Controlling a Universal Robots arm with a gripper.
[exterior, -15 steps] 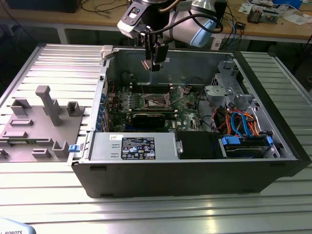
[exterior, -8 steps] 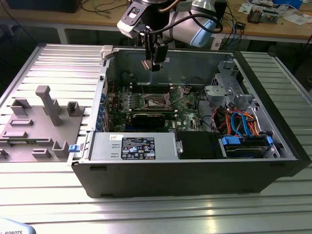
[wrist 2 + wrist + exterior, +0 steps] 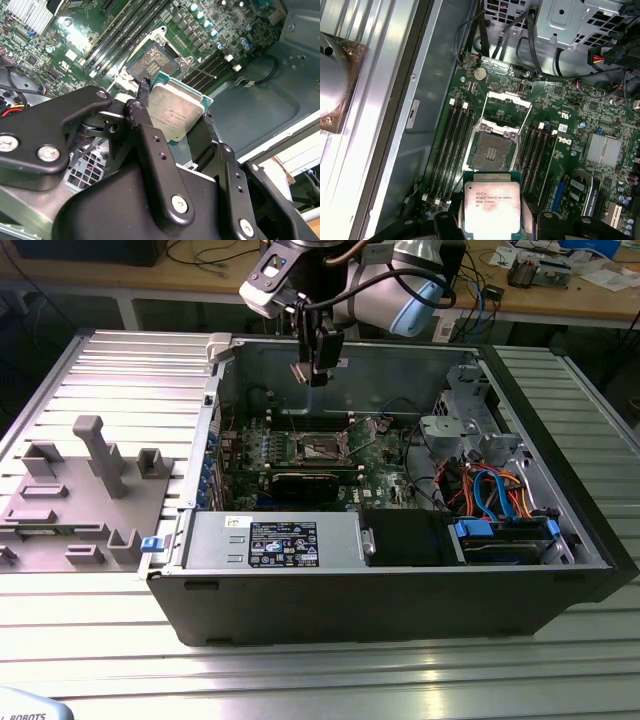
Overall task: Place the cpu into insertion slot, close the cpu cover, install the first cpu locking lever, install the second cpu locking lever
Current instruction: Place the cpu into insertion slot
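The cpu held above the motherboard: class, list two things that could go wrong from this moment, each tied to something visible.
1. The gripper holds the cpu by two edges, clear above the motherboard; a slip could drop it onto the bare socket.
2. The cpu hangs high above the socket, with the open cpu cover next to it; lowered misaligned, it may seat crooked or strike the cover.

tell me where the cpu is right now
In the first wrist view the cpu is clamped in the gripper, held in the air close to the open socket on the green motherboard.
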